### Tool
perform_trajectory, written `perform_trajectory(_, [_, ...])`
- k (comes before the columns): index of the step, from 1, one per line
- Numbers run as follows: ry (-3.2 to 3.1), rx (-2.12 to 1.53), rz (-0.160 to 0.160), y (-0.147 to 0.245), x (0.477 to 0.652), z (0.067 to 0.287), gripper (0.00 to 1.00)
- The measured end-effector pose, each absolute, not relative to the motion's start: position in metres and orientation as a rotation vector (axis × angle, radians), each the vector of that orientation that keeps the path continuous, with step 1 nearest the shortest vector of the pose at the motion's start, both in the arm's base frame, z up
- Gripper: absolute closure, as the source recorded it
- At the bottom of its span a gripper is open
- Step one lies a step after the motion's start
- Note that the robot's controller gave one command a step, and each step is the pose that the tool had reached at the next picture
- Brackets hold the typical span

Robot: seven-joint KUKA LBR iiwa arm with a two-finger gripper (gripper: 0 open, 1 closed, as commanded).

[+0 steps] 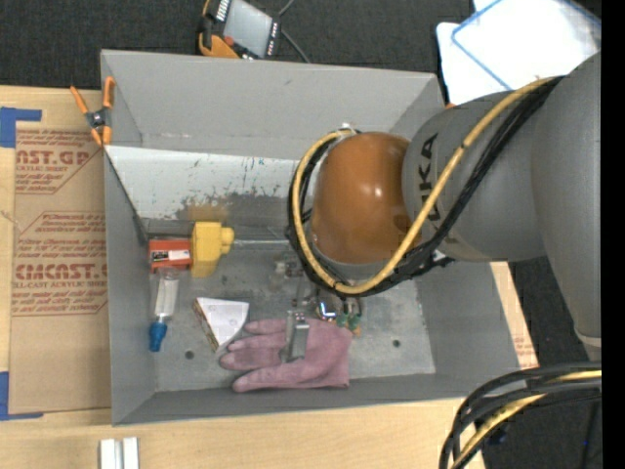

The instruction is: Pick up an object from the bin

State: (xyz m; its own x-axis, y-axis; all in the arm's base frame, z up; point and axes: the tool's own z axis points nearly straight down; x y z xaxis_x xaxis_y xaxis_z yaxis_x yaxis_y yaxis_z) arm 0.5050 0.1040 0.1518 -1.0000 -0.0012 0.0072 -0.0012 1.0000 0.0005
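My gripper (pixel 300 340) reaches down below the arm's orange cover at the front middle of the bin. Its tip rests on or just above a pink rubber glove (pixel 317 362) that lies flat on the bin floor near the front wall. A white triangular wedge (pixel 223 319) lies just left of the glove, touching the glove's finger ends.
A yellow plastic block (pixel 209 245) and a small red and white box (pixel 169 254) lie at the left near the back slope. Below them, along the left wall, lies a clear tube with a blue cap (pixel 161 311). The arm covers the bin's right half.
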Motion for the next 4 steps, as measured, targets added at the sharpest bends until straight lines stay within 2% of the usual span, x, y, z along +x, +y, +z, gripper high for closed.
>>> perform_trajectory(1, [-3.142, 0.0, -0.002, 0.103, 0.507, 0.155, 0.0])
perform_trajectory(2, [-3.14, 0.155, -0.004, 0.087, 0.492, 0.07, 0.0])
perform_trajectory(3, [-3.146, 0.197, -0.005, 0.094, 0.487, 0.118, 0.0])
perform_trajectory(4, [-3.101, -0.489, -0.003, 0.099, 0.481, 0.099, 0.0])
